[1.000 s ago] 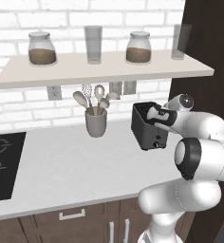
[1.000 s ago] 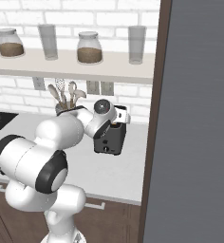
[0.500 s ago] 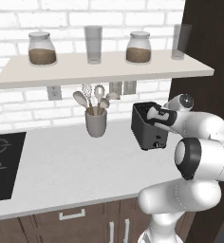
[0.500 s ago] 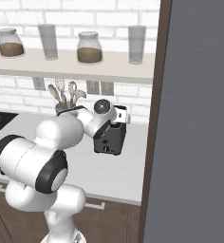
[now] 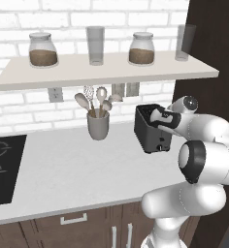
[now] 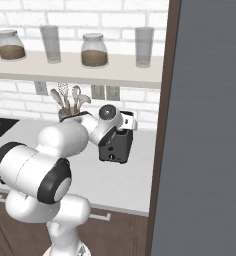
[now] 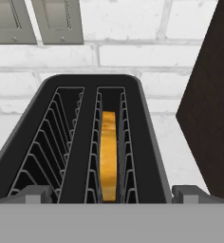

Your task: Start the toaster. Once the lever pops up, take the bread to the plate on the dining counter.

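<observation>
The black toaster (image 5: 152, 134) (image 6: 115, 145) stands on the pale worktop by the brick wall. My hand hovers just above its top, and my gripper (image 5: 156, 117) (image 6: 126, 126) (image 7: 111, 193) looks down into the slots. The toaster (image 7: 85, 142) has two wire-lined slots. The yellowish-tan bread (image 7: 109, 152) stands on edge deep in the right slot; the left slot is empty. My fingertips (image 7: 37, 193) are spread wide, one at each lower corner of the hand view, open with nothing between them. The plate and the dining counter are out of view.
A grey utensil cup (image 5: 98, 123) (image 6: 67, 114) stands left of the toaster. Above hangs a shelf (image 5: 106, 72) with jars and glasses. A tall dark panel (image 5: 208, 97) (image 6: 205, 125) (image 7: 209, 95) closes the right side. A black cooktop (image 5: 2, 167) lies far left. Wall outlets (image 7: 35, 21) sit behind the toaster.
</observation>
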